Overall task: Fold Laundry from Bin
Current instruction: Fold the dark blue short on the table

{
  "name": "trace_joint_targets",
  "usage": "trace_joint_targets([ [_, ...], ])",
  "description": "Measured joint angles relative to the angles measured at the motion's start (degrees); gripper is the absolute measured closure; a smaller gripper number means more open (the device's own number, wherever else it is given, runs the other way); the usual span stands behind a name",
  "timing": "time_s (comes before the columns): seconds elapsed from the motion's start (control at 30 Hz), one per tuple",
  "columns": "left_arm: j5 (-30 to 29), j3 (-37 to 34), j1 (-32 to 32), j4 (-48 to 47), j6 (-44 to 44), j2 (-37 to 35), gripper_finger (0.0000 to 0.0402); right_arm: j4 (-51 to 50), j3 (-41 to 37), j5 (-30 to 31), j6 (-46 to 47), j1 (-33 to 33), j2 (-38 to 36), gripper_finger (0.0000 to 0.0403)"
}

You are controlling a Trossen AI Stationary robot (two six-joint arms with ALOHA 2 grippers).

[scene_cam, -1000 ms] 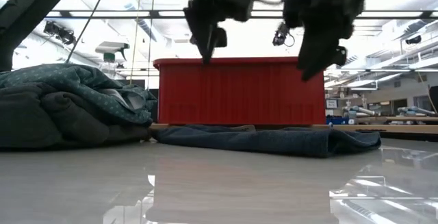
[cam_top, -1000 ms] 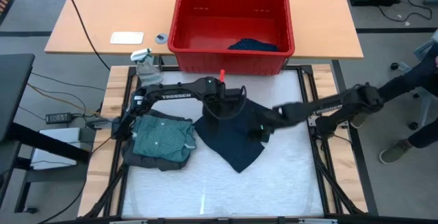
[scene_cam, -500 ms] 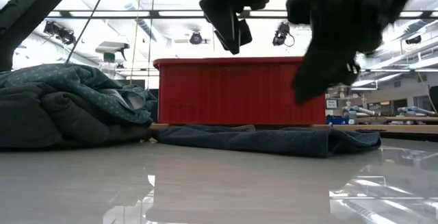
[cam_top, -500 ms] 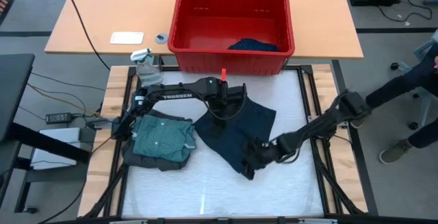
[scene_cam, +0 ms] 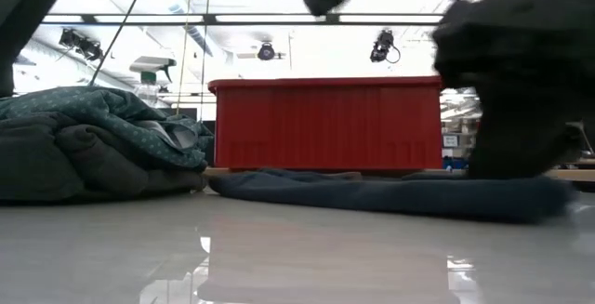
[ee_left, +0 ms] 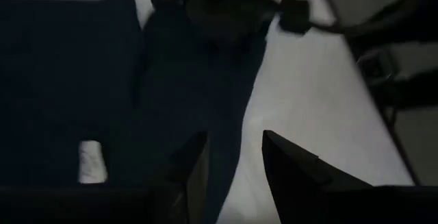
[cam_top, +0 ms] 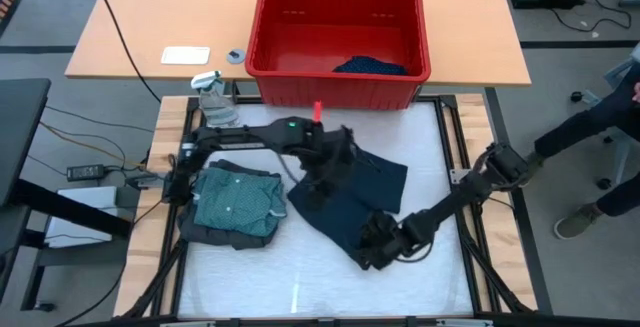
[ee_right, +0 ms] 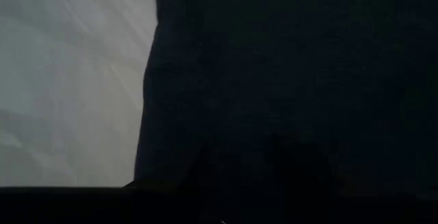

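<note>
A: What lay on the bench (cam_top: 250,267)?

B: Largest was the red bin (cam_top: 340,39), on the wooden top well beyond both pincers, with a dark blue piece (cam_top: 370,66) in its near right corner. Just this side of it, the navy garment (cam_top: 345,202) lay spread flat on the white pad. To the left pincer's left sat a pile: the teal shirt (cam_top: 238,202) on top of a dark grey piece (cam_top: 215,233).

A: And the left pincer (cam_top: 322,172)?

B: It hung above the navy garment's far part, not touching it. Its fingers (ee_left: 188,176) stood partly apart with nothing between them; the cloth and white pad showed through the gap.

A: The right pincer (cam_top: 375,242)?

B: It was down at the garment's near corner, low against the cloth. Its wrist view showed dark fabric close up, with the white pad to the left. Its fingers stood partly apart, but I could not tell whether it had hold of the cloth.

A: Anything smaller?

B: A spray bottle (cam_top: 210,91) beyond the pile, at the bin's left.
</note>
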Motion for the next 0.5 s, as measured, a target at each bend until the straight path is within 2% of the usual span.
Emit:
trace_joint_targets([
  [0.13,0.06,-0.21,-0.44,4.53,-3.92,-5.46,0.026,-5.88,-0.05,0.76,3.79,4.05,-2.0,0.0234],
  [0.2,-0.01,-3.26,-0.9,7.76,-5.85,-8.17,0.026,-7.94,-0.07,0.74,4.72,6.08,-3.32,0.0234],
  [0.4,-2.16,-26.46,-3.63,25.35,-14.38,-17.19,0.026,-9.02,-0.07,1.48,4.92,11.64,-7.26,0.0234],
  [0.5,-5.07,-35.62,-5.73,30.79,-13.9,-20.7,0.026,-9.08,-0.07,2.97,4.57,14.07,-8.84,0.0234],
])
